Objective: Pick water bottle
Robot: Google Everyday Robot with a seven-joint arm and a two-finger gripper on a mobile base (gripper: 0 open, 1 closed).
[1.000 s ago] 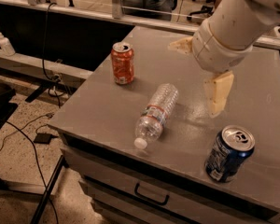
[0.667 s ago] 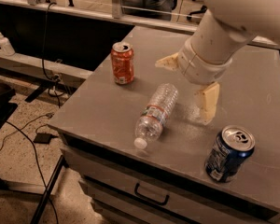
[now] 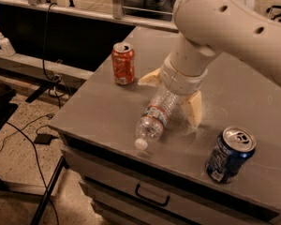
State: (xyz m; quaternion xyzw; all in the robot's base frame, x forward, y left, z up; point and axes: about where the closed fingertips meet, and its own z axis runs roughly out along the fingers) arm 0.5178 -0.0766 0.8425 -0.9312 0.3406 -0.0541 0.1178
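Note:
The water bottle [image 3: 153,117] lies on its side on the grey table [image 3: 98,111], its white cap pointing at the front edge. It is clear and ribbed, with a red-and-blue label band. My gripper [image 3: 171,95] hangs over the bottle's far end, open. One cream finger [image 3: 150,79] is on the bottle's left and the other [image 3: 193,108] on its right, so the fingers straddle the bottle. The white arm hides the bottle's base.
An orange can [image 3: 123,63] stands upright to the left of the gripper. A dark blue can [image 3: 230,154] stands at the front right near the table's edge. Drawers with a handle [image 3: 152,195] sit under the tabletop. Cables lie on the floor at left.
My gripper has moved left and down, from beside the bottle's right to over its far end. Its fingers now straddle the bottle. The bottle and cans have not moved.

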